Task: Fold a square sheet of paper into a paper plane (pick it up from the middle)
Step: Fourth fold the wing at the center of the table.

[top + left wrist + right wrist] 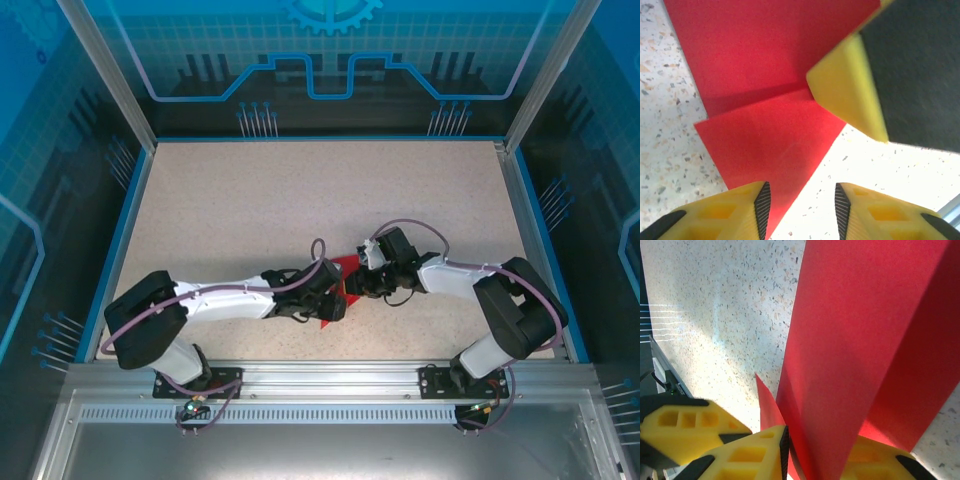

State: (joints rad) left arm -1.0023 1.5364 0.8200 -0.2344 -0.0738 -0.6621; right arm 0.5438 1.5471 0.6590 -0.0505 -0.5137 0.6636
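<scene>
The folding is under way, not the pick-up: the red sheet of paper (345, 270) lies on the speckled surface (250, 200) just below the centre of the top view, between the two arms, and it already has a pointed shape with a crease across it. The left gripper (802, 192) hangs low over the sheet's point at the bottom of its wrist view, its jaws released, with a clear gap between the pads and the red tip lying flat by the left-hand one rather than pinched. The right gripper (820, 452) meets the sheet from the other side. In its wrist view a flap of paper stands up from the bottom of the frame between its jaws, one pad (784, 445) touching the red edge, but the far jaw is partly hidden behind the flap, and the jaws are still part open, so the paper is not clamped, merely bracketed. This looks like a fold being set, one side steadying while the other turns a flap. The next move probably calls for a firm hold on the raised flap and a slow sweep over the crease, with the left jaws pressing the flat part down so the thin sheet neither slides nor buckles
</scene>
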